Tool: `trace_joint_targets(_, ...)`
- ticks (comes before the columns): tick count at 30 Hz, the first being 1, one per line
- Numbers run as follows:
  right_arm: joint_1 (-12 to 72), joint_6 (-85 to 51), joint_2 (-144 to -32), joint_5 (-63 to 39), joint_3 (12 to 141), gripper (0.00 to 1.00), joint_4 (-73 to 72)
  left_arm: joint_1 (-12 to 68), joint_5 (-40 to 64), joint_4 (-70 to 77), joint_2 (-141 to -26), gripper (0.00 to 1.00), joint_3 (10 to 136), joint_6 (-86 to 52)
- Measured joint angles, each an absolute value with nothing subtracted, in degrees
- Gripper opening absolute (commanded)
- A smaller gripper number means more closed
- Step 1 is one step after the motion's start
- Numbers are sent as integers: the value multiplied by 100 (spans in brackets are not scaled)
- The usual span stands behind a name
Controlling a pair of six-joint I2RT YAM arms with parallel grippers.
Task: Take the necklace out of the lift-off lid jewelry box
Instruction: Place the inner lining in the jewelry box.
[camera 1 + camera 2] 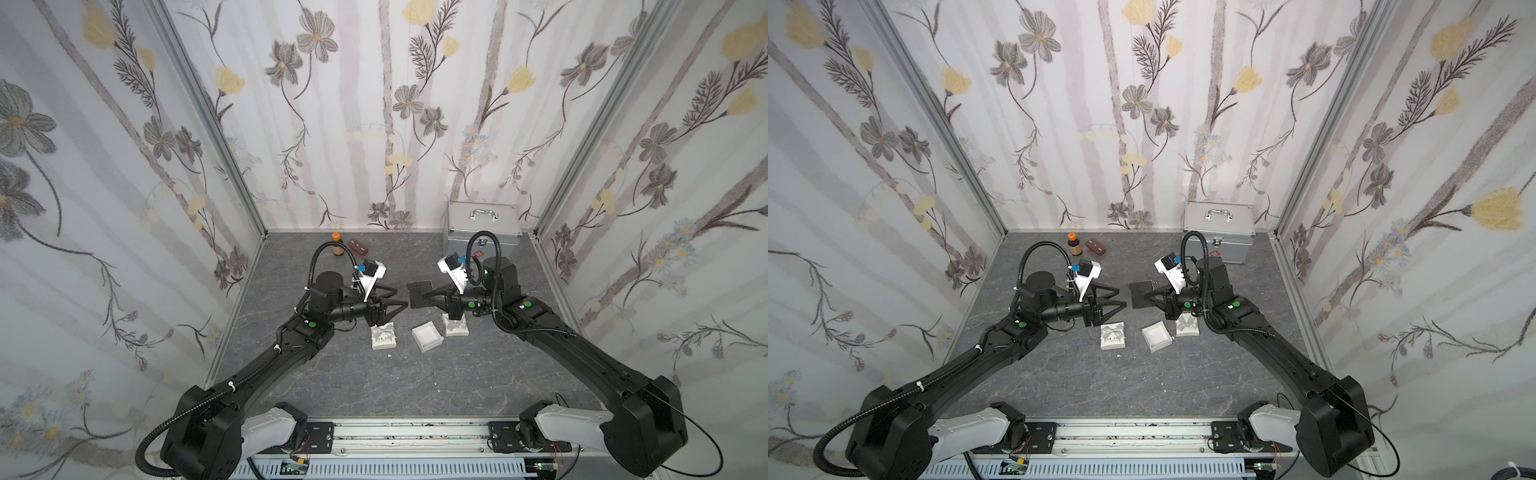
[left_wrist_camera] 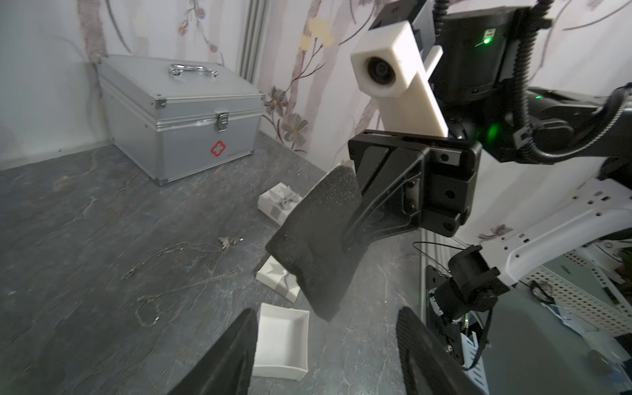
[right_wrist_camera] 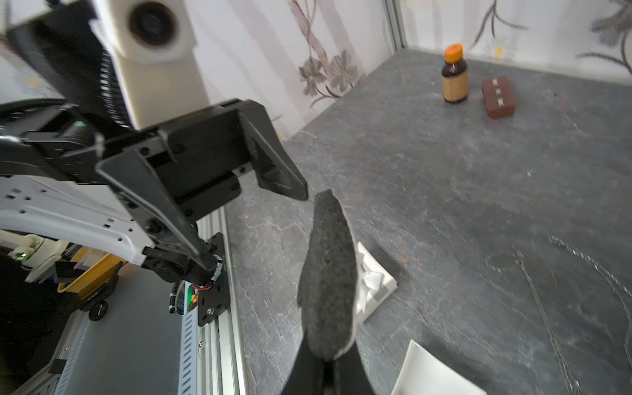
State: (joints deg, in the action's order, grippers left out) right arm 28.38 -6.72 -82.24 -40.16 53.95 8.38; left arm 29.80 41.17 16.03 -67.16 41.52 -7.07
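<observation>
Mid-frame in both top views: R gripper (image 3: pixel 326 366) clamped tight on a dark foam pad (image 1: pixel 419 293), held up off the grey tabletop (image 1: pixel 374 390). L gripper (image 3: pixel 253 229) faces it just beside the pad, fingers apart, nothing btwn them. Necklace (image 2: pixel 226 241) lies loose & spread on the tabletop, outside the open white box (image 1: pixel 426 334) and apart from it, per wrist views; too fine to make out from above. Box sits empty, lower ctr, w/ a bow-topped white box (image 1: pixel 383 338) just to its left. Metal case (image 1: pixel 484 226) at back right.
</observation>
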Motion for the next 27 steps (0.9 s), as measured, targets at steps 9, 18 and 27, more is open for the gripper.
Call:
trace_joint_targets(9, 2838, -805, -9577, -2947, 5422, 0, 2056, 3813, 2886, 574, -7074, 66, 3876, 34)
trace_joint_targets(18, 2884, -1044, -10110, -2794, 5422, 0, 2248, 4327, 2316, 471, -7959, 60, 3883, 292)
trace_joint_targets(27, 2893, -1090, -10012, -2801, 5374, 0, 2335, 4646, 2209, 447, -8903, 53, 4261, 473)
